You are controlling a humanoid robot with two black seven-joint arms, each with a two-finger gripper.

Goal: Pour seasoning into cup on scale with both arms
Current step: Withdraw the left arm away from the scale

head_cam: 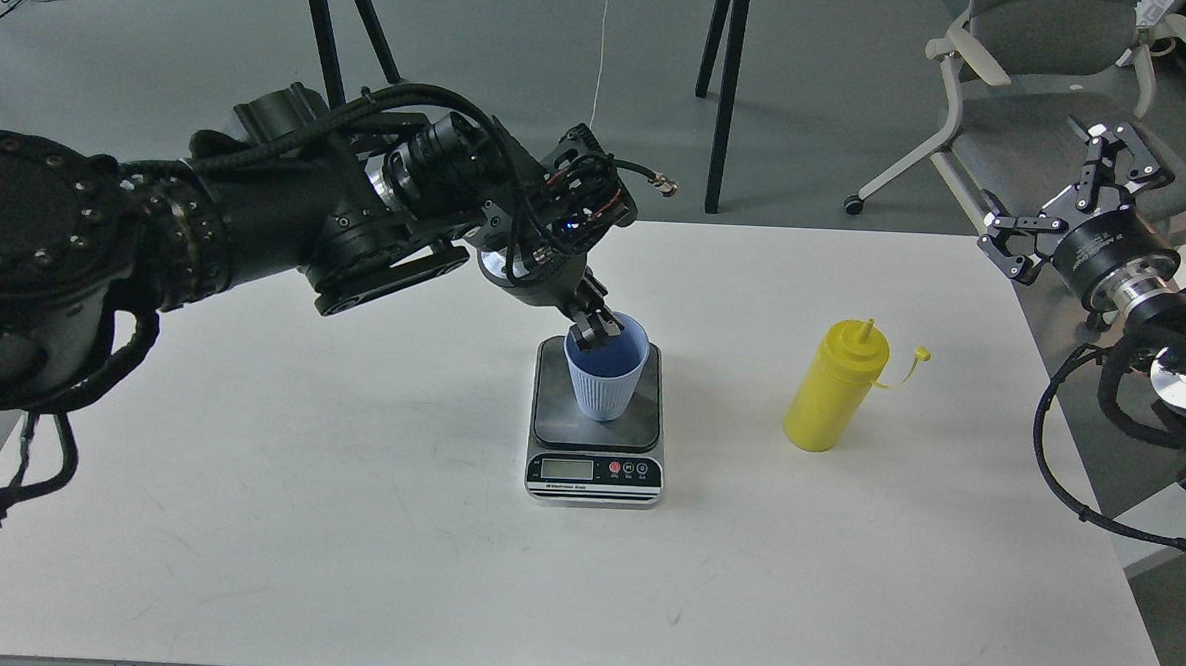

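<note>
Seasoning upright on table, toward right edge, well apart from scale mid-surface. Cup on scale platform; left gripper at its back rim, fingers partly open. Right gripper beyond right edge, jaws apart.

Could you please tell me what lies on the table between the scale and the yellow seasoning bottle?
Nothing: in the head view, only bare white table separates the scale from the seasoning bottle.
</note>
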